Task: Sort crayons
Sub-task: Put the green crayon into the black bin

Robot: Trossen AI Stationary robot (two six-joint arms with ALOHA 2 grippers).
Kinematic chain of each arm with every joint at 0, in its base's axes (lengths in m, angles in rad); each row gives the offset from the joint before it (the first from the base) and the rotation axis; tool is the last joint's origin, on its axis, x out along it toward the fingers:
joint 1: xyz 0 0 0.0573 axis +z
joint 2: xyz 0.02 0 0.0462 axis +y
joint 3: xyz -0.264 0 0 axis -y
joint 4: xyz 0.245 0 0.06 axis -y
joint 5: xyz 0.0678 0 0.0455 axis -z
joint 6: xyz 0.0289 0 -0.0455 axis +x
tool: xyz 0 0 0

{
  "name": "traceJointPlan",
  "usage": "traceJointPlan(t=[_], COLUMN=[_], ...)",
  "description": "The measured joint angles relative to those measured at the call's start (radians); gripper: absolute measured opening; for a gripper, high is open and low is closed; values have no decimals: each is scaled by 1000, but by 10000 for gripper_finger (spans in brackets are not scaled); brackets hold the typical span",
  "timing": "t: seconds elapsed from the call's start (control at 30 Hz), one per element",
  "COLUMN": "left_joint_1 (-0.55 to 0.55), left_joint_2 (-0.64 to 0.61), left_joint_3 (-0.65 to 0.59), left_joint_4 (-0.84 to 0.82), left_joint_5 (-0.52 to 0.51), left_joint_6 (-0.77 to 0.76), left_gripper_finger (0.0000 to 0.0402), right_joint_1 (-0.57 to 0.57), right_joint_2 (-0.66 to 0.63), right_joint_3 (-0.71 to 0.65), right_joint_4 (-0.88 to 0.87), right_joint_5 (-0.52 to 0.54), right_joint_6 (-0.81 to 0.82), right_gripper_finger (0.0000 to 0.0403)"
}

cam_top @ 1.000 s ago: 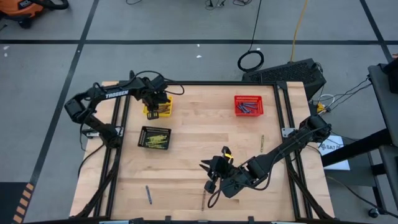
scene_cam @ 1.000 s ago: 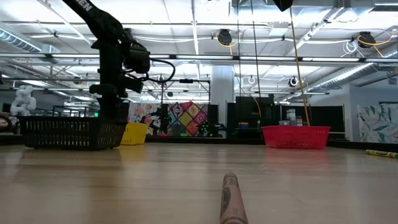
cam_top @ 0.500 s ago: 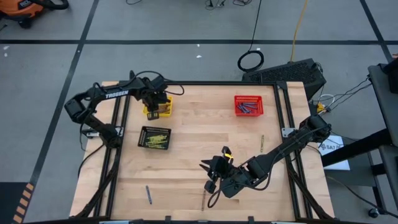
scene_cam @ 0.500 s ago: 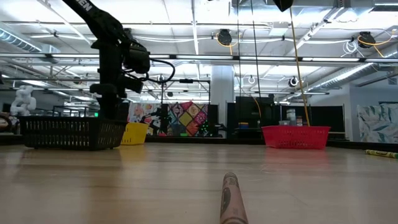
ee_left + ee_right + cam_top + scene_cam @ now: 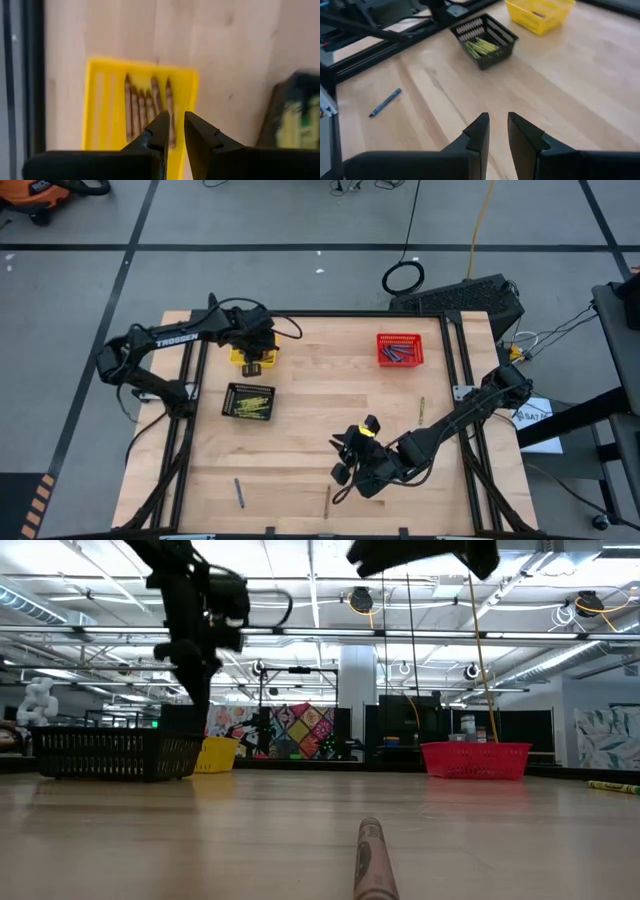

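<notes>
Seen from above, the left hand (image 5: 254, 367) hangs over the yellow basket (image 5: 240, 357) in the upper left of the frame. In its wrist view the two fingers (image 5: 159, 131) stand slightly apart with nothing between them, and a row of brown crayons (image 5: 146, 107) lies in the yellow basket below.

The right hand (image 5: 343, 469) is in the lower middle of the overhead frame, above bare wood. Its fingers (image 5: 478, 132) are likewise a narrow gap apart and hold nothing.

The black basket (image 5: 248, 401), just below the yellow one in the overhead view, holds yellow-green crayons (image 5: 481, 46). The red basket (image 5: 400, 349), at the upper right of the surface (image 5: 310, 390), holds blue-grey crayons (image 5: 397, 354).

Three crayons lie loose on the surface. A blue-grey crayon (image 5: 239, 493) is at the lower left of the overhead frame. A brown crayon (image 5: 326, 501) is near the bottom edge, just beside the right hand; it also fills the bottom middle of the low view. A yellow-green crayon (image 5: 421, 411) lies right of centre, below the red basket.
</notes>
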Motion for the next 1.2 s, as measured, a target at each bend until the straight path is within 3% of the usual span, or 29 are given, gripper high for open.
traceJointPlan(t=[0.13,0.4,0.93,1.1,1.2], left_joint_1=[-64,-216,-546,-648,-707], left_joint_2=[-36,-110,-146,-146,-145], left_joint_3=[38,45,45,45,45], left_joint_4=[-28,-73,-132,-123,-117], left_joint_5=[37,54,103,102,102], left_joint_6=[-22,-55,-218,-287,-317], left_gripper_finger=[52,52,52,52,52], right_joint_1=[1,2,9,16,16], right_joint_2=[0,0,8,56,94], right_joint_3=[0,0,0,0,0], right_joint_4=[-81,-219,-191,-150,-107], right_joint_5=[-19,-163,-413,-433,-500], right_joint_6=[144,320,340,338,331], right_gripper_finger=[58,58,58,58,58])
